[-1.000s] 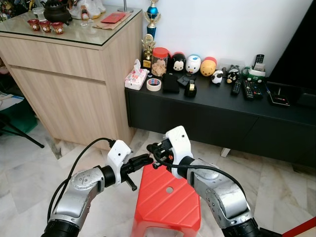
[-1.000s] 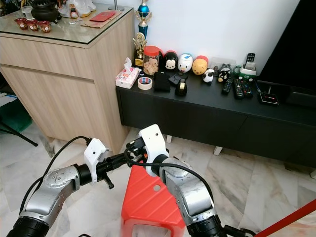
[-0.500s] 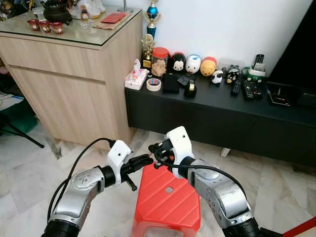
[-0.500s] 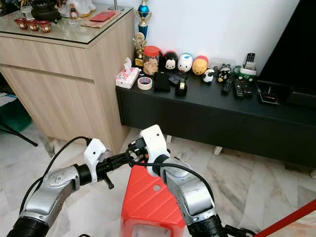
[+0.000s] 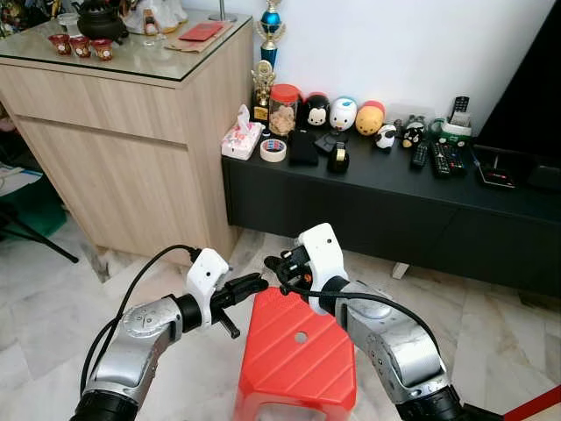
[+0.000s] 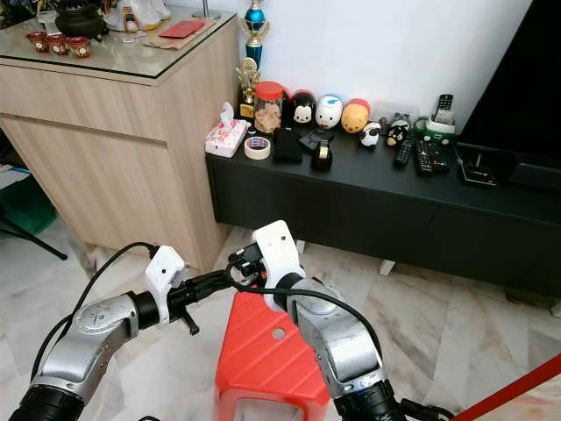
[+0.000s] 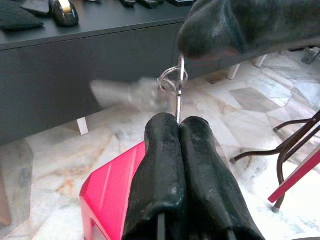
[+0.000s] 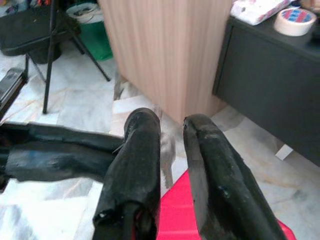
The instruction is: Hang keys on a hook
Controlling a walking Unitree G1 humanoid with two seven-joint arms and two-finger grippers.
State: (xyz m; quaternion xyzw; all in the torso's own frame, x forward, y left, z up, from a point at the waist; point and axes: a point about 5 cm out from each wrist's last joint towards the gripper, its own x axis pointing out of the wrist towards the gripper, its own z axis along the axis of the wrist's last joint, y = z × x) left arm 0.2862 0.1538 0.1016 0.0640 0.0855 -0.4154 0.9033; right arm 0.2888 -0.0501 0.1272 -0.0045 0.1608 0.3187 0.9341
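Two grippers met over a red stool, a key ring passing between them.

Behind stood a wooden cabinet [image 5: 131, 149] and, beside it, a low black TV console [image 5: 386, 202] carrying toys and remotes. Over the red plastic stool [image 5: 294, 351], the left gripper [image 5: 250, 284] had its fingers pressed together on a thin metal hook, with a key ring and a blurred key [image 7: 127, 93] dangling from it. The right gripper [image 5: 277, 266] sat just beside, its fingers [image 8: 132, 165] parted narrowly with nothing seen between them. Judged from this, the keys were light, stiff and slick, liable to swing and slip; the ring itself looked the surest place to pinch, leaving its loop free to hang.
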